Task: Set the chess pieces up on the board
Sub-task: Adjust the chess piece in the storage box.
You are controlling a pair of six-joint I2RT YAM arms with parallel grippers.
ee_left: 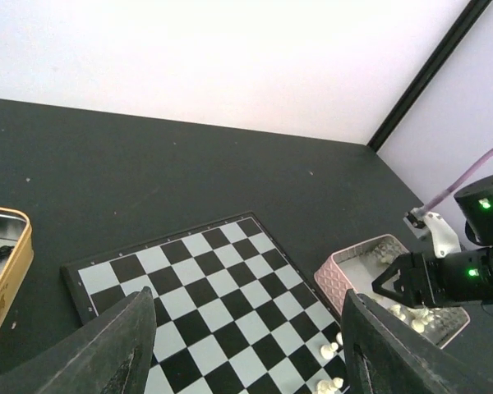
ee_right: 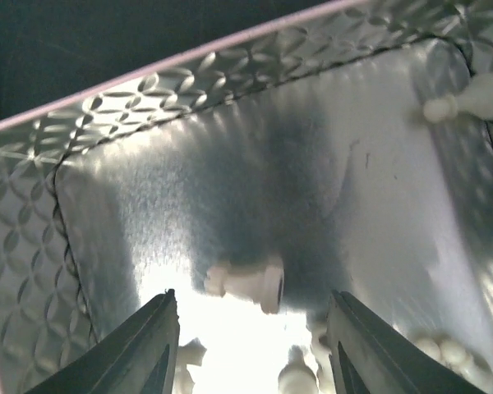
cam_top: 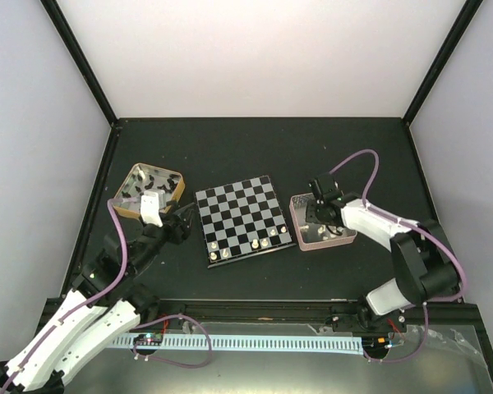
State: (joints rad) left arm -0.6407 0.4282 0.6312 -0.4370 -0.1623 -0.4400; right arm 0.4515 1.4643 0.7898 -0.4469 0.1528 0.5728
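In the pink tray point(ee_right: 230, 74), your right gripper point(ee_right: 251, 328) straddles a lying white piece point(ee_right: 246, 285), jaws apart. Your left gripper point(ee_left: 248, 316) hangs released at the edge of the board point(ee_left: 205, 271).

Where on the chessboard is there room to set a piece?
Most of the board is bare, from its far edge past the middle. A few white pieces line its near edge. The pink tray, under the right gripper, is mostly bare.

A lab test booth: plain white wall panels point(cam_top: 263, 57) across the upper frame, black corner posts point(cam_top: 78, 57), matte black tabletop point(cam_top: 255, 148) below.
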